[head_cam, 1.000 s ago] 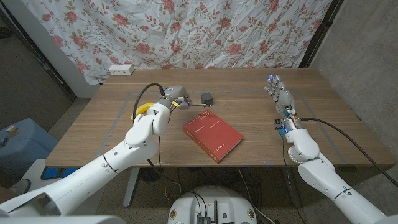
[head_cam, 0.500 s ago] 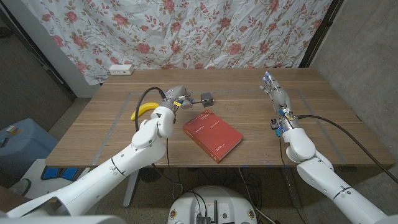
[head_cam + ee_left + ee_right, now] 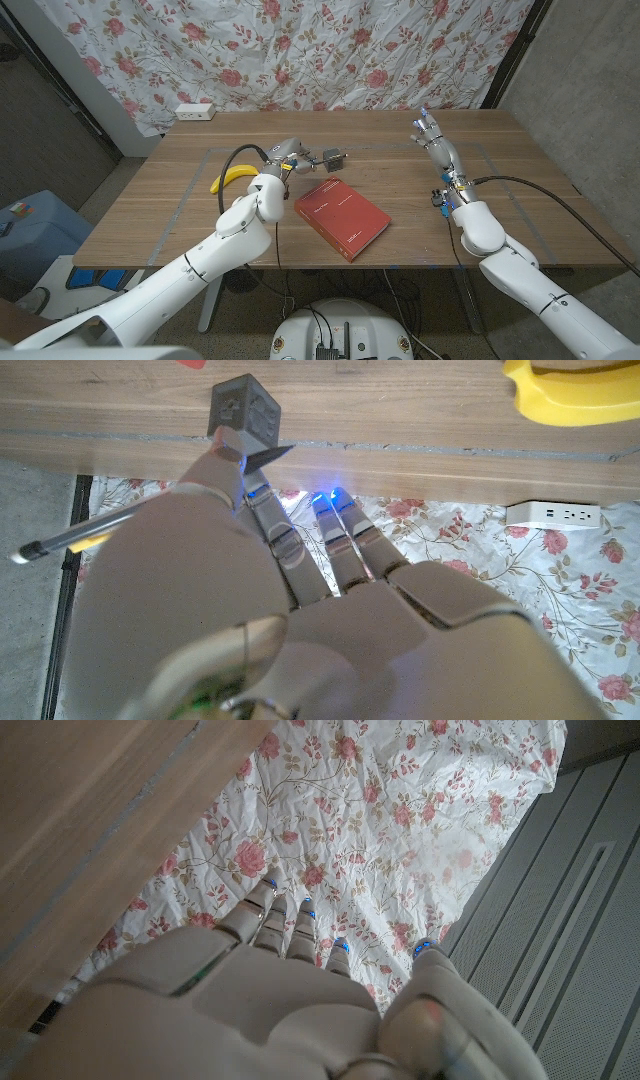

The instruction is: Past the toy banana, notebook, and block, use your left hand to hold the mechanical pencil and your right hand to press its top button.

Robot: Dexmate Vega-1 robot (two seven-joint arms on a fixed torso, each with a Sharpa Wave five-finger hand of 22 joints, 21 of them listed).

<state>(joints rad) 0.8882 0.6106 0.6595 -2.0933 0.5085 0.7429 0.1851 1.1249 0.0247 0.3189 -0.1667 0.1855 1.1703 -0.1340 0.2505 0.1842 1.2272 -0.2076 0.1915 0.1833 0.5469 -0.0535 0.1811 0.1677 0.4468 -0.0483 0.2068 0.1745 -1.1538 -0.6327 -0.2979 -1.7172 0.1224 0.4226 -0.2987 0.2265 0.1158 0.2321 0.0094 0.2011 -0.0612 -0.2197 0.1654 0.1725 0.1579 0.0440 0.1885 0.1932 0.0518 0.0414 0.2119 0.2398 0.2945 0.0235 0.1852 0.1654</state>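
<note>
My left hand [image 3: 284, 157] grips the mechanical pencil [image 3: 307, 159] a little above the table, just left of the small dark block [image 3: 333, 158]. In the left wrist view the pencil [image 3: 70, 538] sticks out sideways from behind the left hand [image 3: 300, 610], with the block [image 3: 243, 408] close beyond the fingertips. The yellow toy banana [image 3: 234, 176] lies to the left of that hand. Nearer to me, the red notebook [image 3: 342, 218] lies in the table's middle. My right hand [image 3: 437, 146] is raised over the right side, fingers apart, holding nothing, well away from the pencil.
A white power strip [image 3: 194, 112] sits at the table's far left edge, before the flowered curtain [image 3: 300, 50]. The banana [image 3: 575, 400] shows in the left wrist view too. The right wrist view has the right hand [image 3: 300, 1010] beside the table edge [image 3: 80, 810].
My left hand has carried the pencil to the right, closer to the block. My right hand has swung leftward and farther out over the table.
</note>
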